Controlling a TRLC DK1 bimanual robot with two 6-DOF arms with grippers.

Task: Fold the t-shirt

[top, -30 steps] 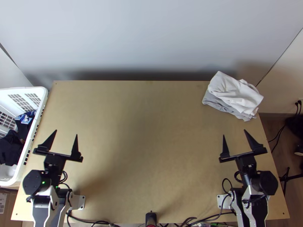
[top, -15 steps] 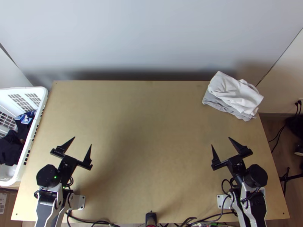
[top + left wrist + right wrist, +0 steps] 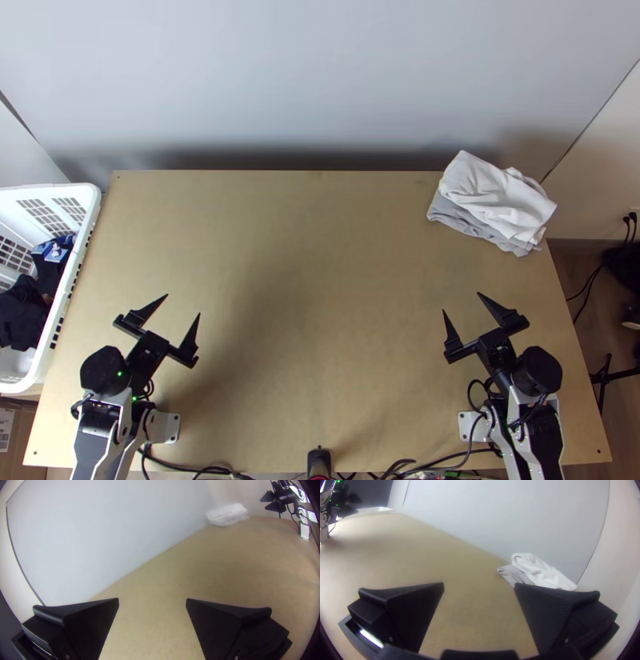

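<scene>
In the top view my left gripper (image 3: 183,304) stands open at the table's near left, and my right gripper (image 3: 462,302) stands open at the near right, each with nothing between its fingers. Folded cloths, a white one (image 3: 496,192) lying on a grey one (image 3: 472,226), rest at the table's far right corner, well beyond the right gripper. The left wrist view has the left gripper (image 3: 152,599) wide open and the white cloth (image 3: 226,514) far off. In the right wrist view, past the open right gripper (image 3: 479,583), are the white cloth (image 3: 543,573) and grey cloth (image 3: 515,575).
A white basket (image 3: 90,232) holding dark clothes (image 3: 24,312) stands against the left side of the wooden table (image 3: 312,264). Cables (image 3: 432,466) run along the near edge around a small black device (image 3: 319,462). A pale wall rises behind the table.
Both grippers have moved inward toward the table's middle and slightly back toward the near edge, the left one turning to point more to the right. The cloths have stayed where they were.
</scene>
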